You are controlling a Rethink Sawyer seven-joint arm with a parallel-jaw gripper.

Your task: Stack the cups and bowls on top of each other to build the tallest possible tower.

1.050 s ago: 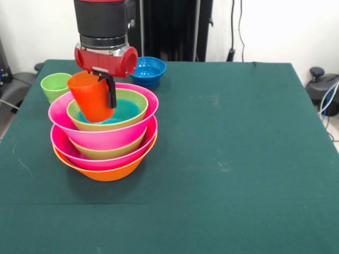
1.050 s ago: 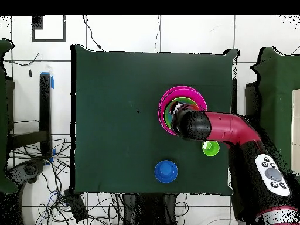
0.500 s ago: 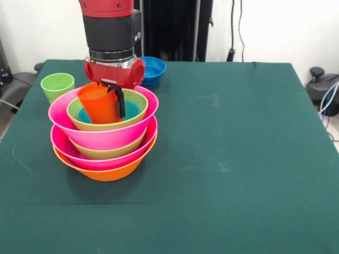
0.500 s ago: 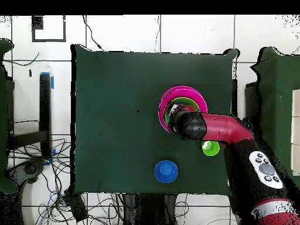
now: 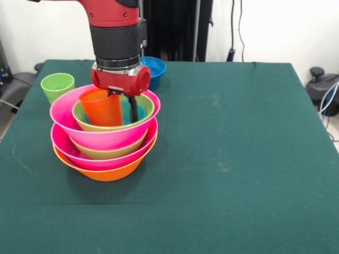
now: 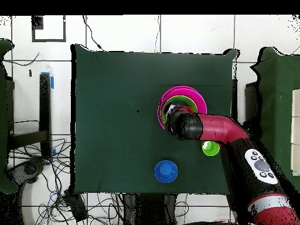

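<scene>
While the red and black arm [image 5: 117, 32] hangs over the tower [image 5: 104, 137], its fingers [image 5: 119, 103] are opening to let go of the orange-red cup [image 5: 100, 107], one dark finger hanging clear beside the cup. The cup stands mouth up, slightly tilted, inside the top green bowl [image 5: 139, 108], where a light blue bowl [image 5: 139, 112] shows just beside the fingers. Below them sit a pink bowl [image 5: 106, 136], another green bowl [image 5: 108, 152], a second pink bowl [image 5: 100, 163] and the large orange bowl [image 5: 108, 173] on the green bench [image 5: 238, 159]. The light green cup [image 5: 57, 85] stands apart, beyond the tower's side. The dark blue bowl [image 5: 151, 70] rests behind the arm.
</scene>
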